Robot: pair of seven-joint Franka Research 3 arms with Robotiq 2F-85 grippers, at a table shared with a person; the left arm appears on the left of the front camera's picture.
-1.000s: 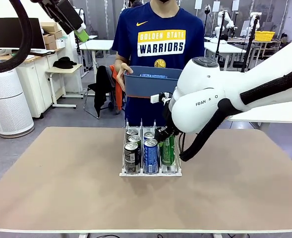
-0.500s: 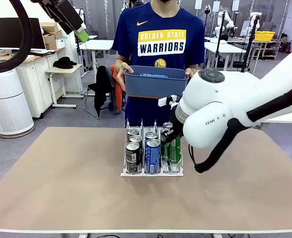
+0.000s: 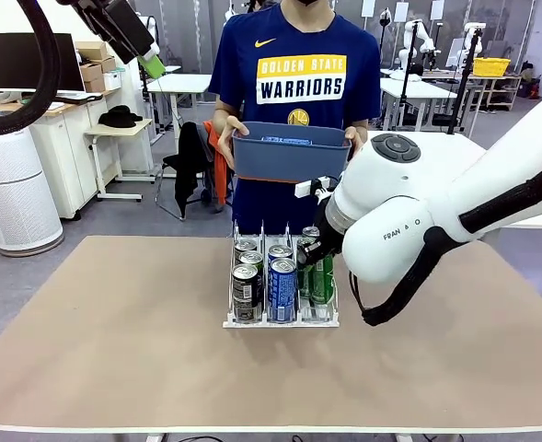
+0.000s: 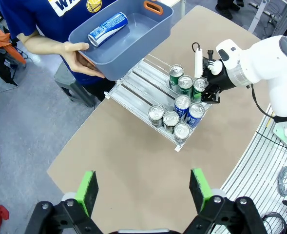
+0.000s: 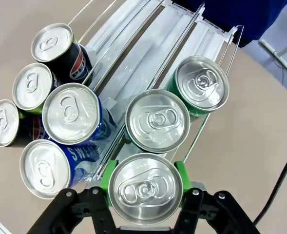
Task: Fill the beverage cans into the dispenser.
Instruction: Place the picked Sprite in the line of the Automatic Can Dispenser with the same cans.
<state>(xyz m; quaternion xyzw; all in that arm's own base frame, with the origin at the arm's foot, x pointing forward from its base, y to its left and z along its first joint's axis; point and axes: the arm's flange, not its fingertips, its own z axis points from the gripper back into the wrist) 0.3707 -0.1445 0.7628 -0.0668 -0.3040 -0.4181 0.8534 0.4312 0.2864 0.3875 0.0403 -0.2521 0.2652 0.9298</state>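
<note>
Your right gripper [image 5: 144, 171] has its green pads [image 5: 109, 171] pinching the green can [image 5: 145, 191] at the robot-side end of the dispenser's right lane, one pad on each flank just below the silver top (whether the can's base sits on the lane floor cannot be told). The dispenser [image 3: 279, 321] stands on the table [image 3: 114, 350] midway between its left and right edges, nearer the far edge where the person stands. Behind the gripped can, two more green cans [image 5: 157, 121] fill the same lane in a row toward the person. In the middle lane you have two blue Pocari Sweat cans [image 5: 71, 113], one behind the other, and in the left lane three dark Pepsi cans [image 5: 51, 43]. All of them are upright and bunched at the robot-side end, while the far stretch of each lane lies bare. Your left gripper [image 4: 143, 190] hangs high above the table's near left part, looking down on it, its fingers [image 4: 87, 190] spread wide with nothing between them. Beyond the far edge the person's hands [image 4: 77, 53] hold a blue bin [image 3: 289, 157] above the dispenser's far end. One blue-and-white can [image 4: 107, 28] lies on its side in the bin.
</note>
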